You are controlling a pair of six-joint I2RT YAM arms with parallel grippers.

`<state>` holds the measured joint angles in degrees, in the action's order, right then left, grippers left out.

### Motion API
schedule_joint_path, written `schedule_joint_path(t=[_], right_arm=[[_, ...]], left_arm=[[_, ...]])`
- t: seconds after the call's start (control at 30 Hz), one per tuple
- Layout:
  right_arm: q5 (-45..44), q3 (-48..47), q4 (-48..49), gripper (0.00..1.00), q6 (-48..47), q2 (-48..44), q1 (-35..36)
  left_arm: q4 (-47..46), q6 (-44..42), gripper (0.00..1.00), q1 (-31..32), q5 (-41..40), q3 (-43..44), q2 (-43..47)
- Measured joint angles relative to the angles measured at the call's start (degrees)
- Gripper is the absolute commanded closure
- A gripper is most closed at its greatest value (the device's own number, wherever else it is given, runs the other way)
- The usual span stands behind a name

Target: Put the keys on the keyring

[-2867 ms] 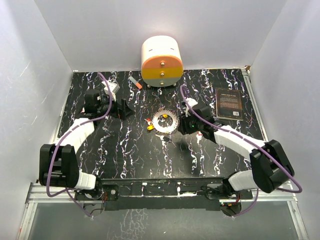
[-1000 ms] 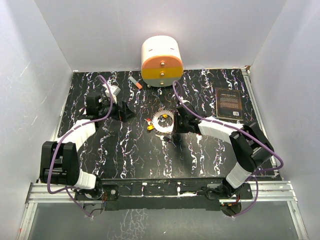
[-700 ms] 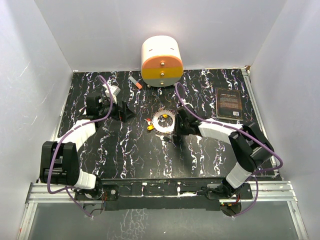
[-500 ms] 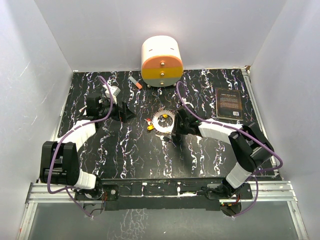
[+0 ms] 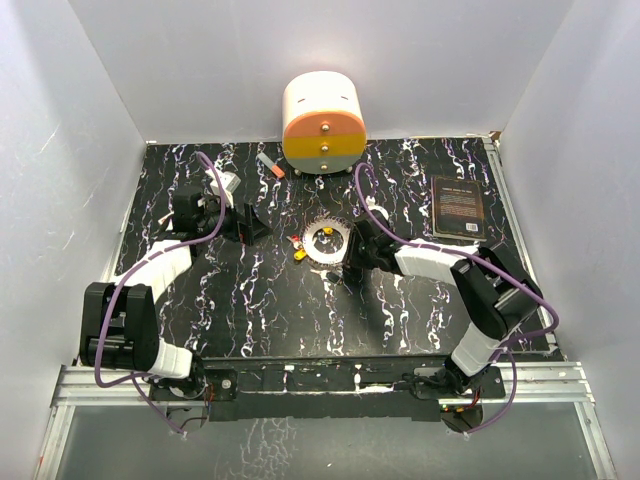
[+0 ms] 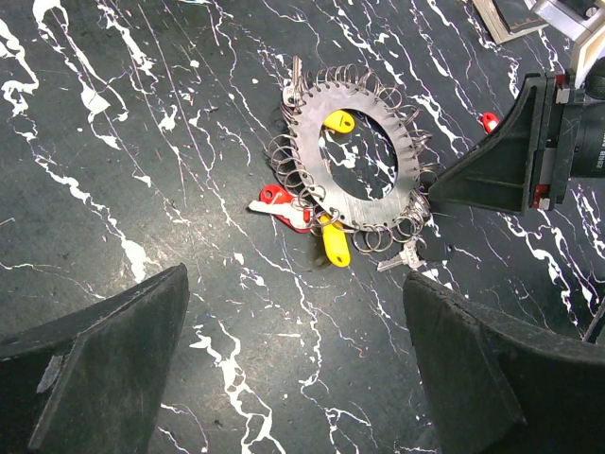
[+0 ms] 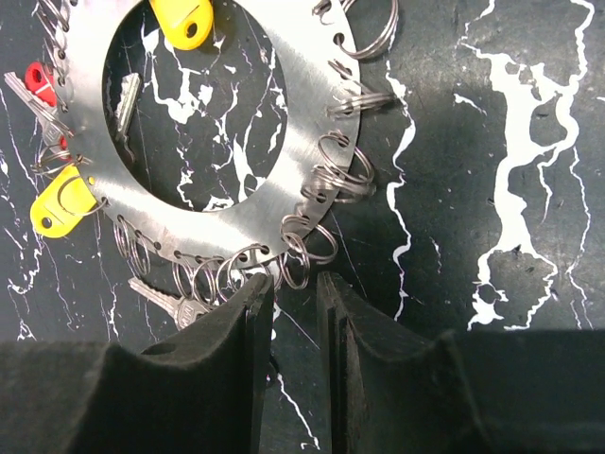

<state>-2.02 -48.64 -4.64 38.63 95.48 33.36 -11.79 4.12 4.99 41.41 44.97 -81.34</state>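
The keyring [image 5: 327, 241] lies flat in the middle of the worktop [image 5: 250, 310], and its rim [image 7: 227, 225] is full of little wire loops; a yellow key [image 6: 334, 243] and a red key [image 6: 274, 200] lie at the ring's left edge, the side that faces your left arm; the yellow key's long side points out from the ring like a spoke; another yellow key [image 7: 184, 19] sits inside the hole; I cannot tell which keys are hooked on a loop. Your right claw [image 7: 295, 303] is the nearer one; its tips are right at the ring's near-right rim, with one small loop just in front of them; its fingers [image 7: 248, 326] stand close together with a thin gap, and I see nothing pinched in it. Your left claw [image 6: 295, 279] is wide open and holds nothing; it looks at the ring from well apart on the left. I think the next move turns on this: the loose-looking keys are across the ring from your right claw, on the side nearer your left claw.
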Motion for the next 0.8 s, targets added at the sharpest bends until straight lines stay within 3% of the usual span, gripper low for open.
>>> schedule_joint_path(t=[0.23,0.47,0.6,0.8], right_arm=[[0.0,0.0,1.4,0.69,1.0,0.6,0.0],[-1.1,0.0,2.4,0.79,1.6,1.1,0.0],[-1.5,0.1,2.5,0.92,1.5,1.2,0.0],[-2.5,0.8,2.8,0.92,-0.2,0.2,0.0]], left_arm=[[-0.2,0.0,0.06,0.0,0.0,0.0,0.0],[-0.2,0.0,0.06,0.0,0.0,0.0,0.0],[-0.2,0.0,0.06,0.0,0.0,0.0,0.0],[0.2,0.0,0.06,0.0,0.1,0.0,0.0]])
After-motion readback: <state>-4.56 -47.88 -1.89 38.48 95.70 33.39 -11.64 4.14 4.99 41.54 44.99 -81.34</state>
